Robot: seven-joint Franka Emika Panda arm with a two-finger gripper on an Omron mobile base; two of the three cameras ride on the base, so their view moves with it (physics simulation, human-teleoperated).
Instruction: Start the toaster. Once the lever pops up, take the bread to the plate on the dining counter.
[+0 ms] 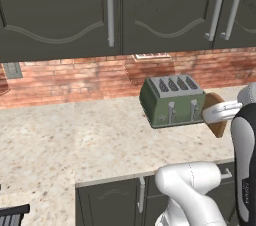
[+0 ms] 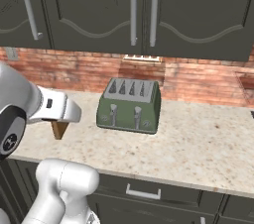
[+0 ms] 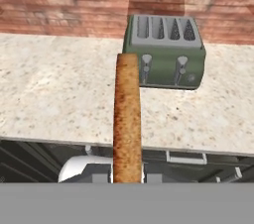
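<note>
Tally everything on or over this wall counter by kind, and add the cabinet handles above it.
Toaster: 1
Bread slice, held by the arm above the counter: 1
Toaster levers: 2
Upper cabinet handles: 3
Wall outlet plates: 2
Total: 9

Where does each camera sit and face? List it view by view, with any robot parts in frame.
Left base view: behind-left, facing the toaster; arm at right holds the bread.
Right base view: behind-right, same toaster, arm at left.
Hand view: on the hand, looking along the edge-on bread toward the toaster.
Shared: toaster, bread, brick wall, counter.
</note>
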